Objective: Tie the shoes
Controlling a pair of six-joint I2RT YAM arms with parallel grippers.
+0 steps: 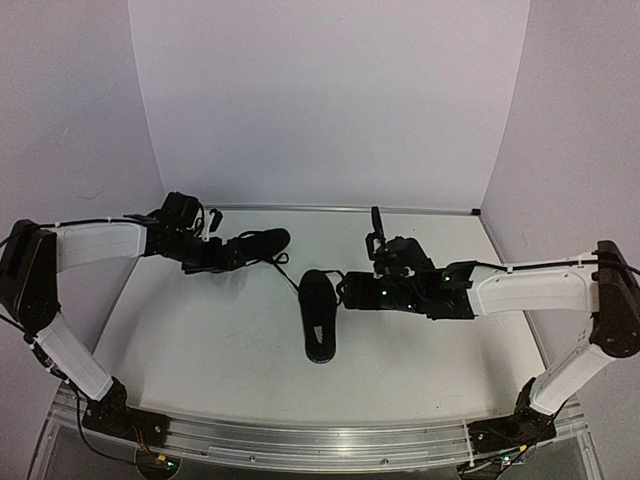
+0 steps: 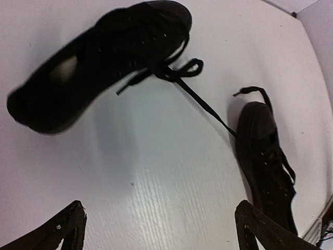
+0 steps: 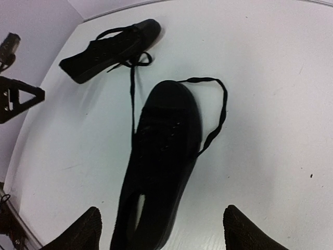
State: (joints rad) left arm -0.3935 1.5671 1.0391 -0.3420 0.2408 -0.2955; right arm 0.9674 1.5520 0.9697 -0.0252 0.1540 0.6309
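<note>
The near shoe (image 3: 166,140) lies mid-table (image 1: 200,340), heel between the released right gripper's (image 3: 162,210) spread fingers. Only that wrist view shows its loose lace (image 3: 221,109) looping right. Far left, the other shoe (image 2: 99,57) lies beyond the left gripper (image 2: 160,204), also released.

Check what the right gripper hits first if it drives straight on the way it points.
The nearer shoe. Its heel end sits between the right gripper's open fingers, toe pointing away, so straight on it likely meets that shoe's heel opening first. How high the fingers sit above it is unclear.
</note>
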